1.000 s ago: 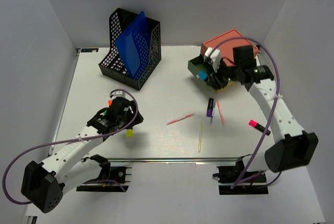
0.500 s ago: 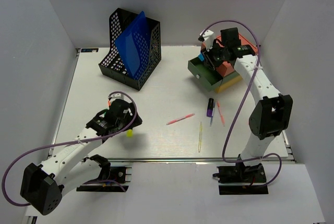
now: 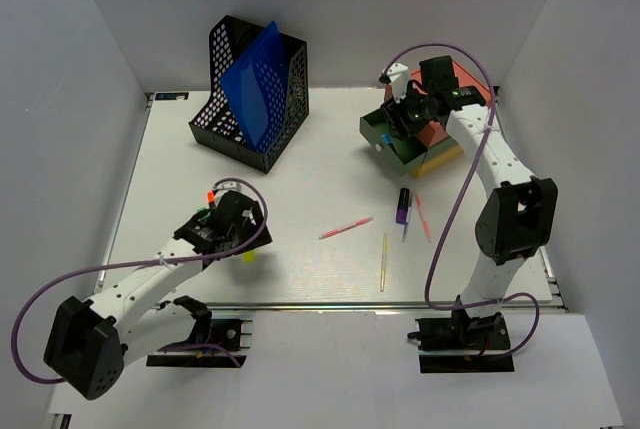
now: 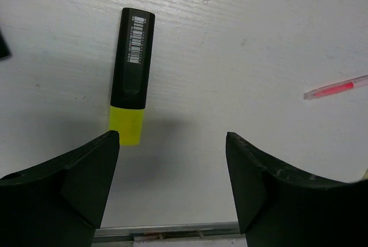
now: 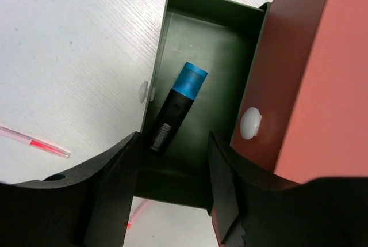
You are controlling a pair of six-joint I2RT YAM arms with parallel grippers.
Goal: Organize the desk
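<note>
Left claw (image 4: 171,143) seemingly near desk (image 4: 259,40) edge

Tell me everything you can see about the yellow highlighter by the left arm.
The highlighter has a black barrel with a white barcode label and a yellow cap at one end. It looks like smooth plastic, capped. It lies flat on the white desk, cap end toward the near edge. That end sits just beside one finger of the open left gripper; whether they touch cannot be told. Nothing else is against it.
</note>
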